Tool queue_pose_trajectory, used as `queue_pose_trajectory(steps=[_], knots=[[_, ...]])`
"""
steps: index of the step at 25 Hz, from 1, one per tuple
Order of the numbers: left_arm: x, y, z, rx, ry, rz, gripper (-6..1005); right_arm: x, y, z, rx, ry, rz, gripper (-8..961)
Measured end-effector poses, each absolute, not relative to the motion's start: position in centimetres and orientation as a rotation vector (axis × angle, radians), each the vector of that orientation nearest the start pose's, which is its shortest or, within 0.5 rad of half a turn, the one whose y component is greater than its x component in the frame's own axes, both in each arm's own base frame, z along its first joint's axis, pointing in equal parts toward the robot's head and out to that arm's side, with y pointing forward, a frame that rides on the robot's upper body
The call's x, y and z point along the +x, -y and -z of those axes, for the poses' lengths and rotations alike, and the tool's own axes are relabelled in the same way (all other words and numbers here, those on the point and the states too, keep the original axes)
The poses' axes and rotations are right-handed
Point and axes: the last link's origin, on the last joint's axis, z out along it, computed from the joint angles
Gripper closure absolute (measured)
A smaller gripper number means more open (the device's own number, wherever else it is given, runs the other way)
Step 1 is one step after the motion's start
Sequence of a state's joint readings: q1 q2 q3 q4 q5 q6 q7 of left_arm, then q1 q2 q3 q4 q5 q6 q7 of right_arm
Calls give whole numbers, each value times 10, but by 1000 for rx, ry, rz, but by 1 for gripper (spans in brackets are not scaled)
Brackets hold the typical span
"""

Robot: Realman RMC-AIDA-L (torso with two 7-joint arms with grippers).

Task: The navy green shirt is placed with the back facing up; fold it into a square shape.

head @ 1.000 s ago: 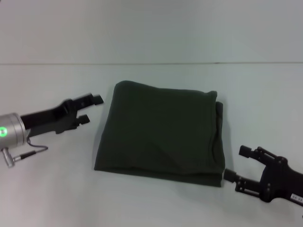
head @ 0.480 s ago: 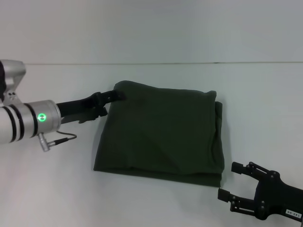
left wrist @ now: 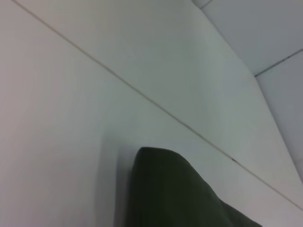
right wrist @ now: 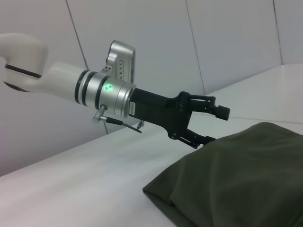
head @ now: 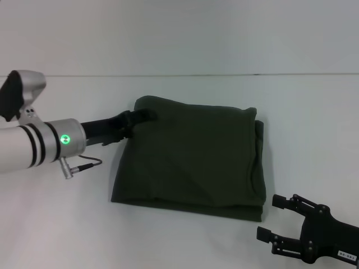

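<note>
Dark olive shirt (head: 190,159) folded into a rough square, lying flat mid-table (head: 314,123), plain and matte. Layered edges stacked along its right side and near edge; far left corner rounded, seen also in the left wrist view (left wrist: 175,189). Soft creases across the top.

Left arm reaching in from the left, silver forearm with a green light, black left gripper (head: 140,117) at the shirt's far left corner. From the right wrist view, left gripper (right wrist: 215,125) parted, upper finger (right wrist: 218,111) above the cloth, lower finger at the fabric edge; nothing clamped between them as far as visible, contact with the cloth hard to judge.

Right gripper (head: 275,217) low at the near right, just off the shirt's near right corner, fingers spread apart, holding nothing, clear of the cloth.
</note>
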State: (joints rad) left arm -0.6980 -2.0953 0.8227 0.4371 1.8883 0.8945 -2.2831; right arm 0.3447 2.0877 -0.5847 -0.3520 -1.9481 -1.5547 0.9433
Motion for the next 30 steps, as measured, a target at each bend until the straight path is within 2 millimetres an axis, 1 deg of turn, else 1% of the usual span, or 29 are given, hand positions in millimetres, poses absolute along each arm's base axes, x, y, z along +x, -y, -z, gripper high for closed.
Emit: queue_pose_trajectory(steps=[4, 7, 13, 16, 26, 30], knots=[[-257, -406, 51, -1951, 1779, 713, 35, 320, -248, 41, -2576, -635, -830, 26], [-256, -407, 52, -1949, 1768, 713, 35, 319, -248, 41, -2576, -635, -831, 26], [-259, -407, 49, -1939, 1754, 716, 177, 319, -248, 41, -2577, -633, -833, 25], [-260, -407, 50, -1943, 1749, 704, 439, 319, -248, 41, -2578, -633, -834, 25], [-261, -407, 52, -1949, 1735, 688, 918, 318, -248, 40, -2580, -633, -841, 26], [-259, -407, 54, -1962, 1727, 683, 947, 318, -248, 40, -2580, -632, -841, 25]])
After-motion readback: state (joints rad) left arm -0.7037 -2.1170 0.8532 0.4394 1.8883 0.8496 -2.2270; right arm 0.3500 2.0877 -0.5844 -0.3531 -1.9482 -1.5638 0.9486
